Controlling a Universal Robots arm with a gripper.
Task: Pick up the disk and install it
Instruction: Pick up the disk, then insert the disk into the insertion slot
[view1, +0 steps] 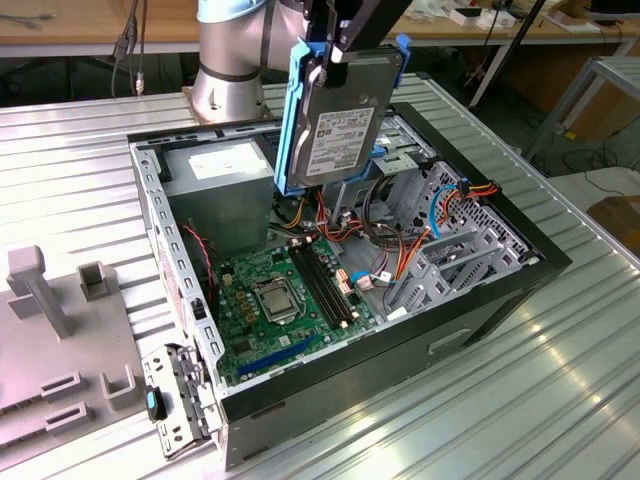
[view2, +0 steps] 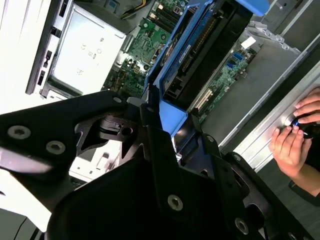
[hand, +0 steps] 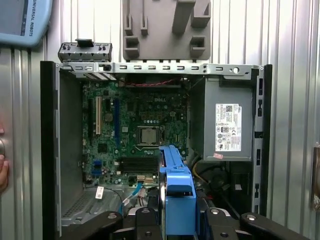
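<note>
**Exterior view.** The black gripper (view1: 333, 55) is clenched on the upper end of the disk (view1: 338, 125), a flat grey-black metal hard drive clipped in a bright blue plastic carrier frame. The disk hangs upright, its labelled face toward the camera, above the open black-and-grey desktop computer case (view1: 500, 300). It sits over the region between the grey box-shaped power supply (view1: 215, 190) and the grey metal drive cage (view1: 460, 255). Whether its lower edge touches the cables beneath cannot be told. The green motherboard (view1: 265, 300) lies exposed on the case floor. The case rests on a ribbed silver metal table (view1: 480, 410). A grey plastic fixture plate (view1: 50, 350) lies at the exterior view's left.

**Second wrist view.** The gripper's black linkage (view2: 160, 112) stands in the foreground, and the disk's blue frame (view2: 200, 60) runs out from between its fingers over the motherboard. A person's hand (view2: 292, 140) rests at the table edge beside the case.

**First wrist view.** The disk (hand: 177, 195) appears edge-on between the black fingers, above the open case, with the power supply (hand: 227, 125) beside it.
</note>
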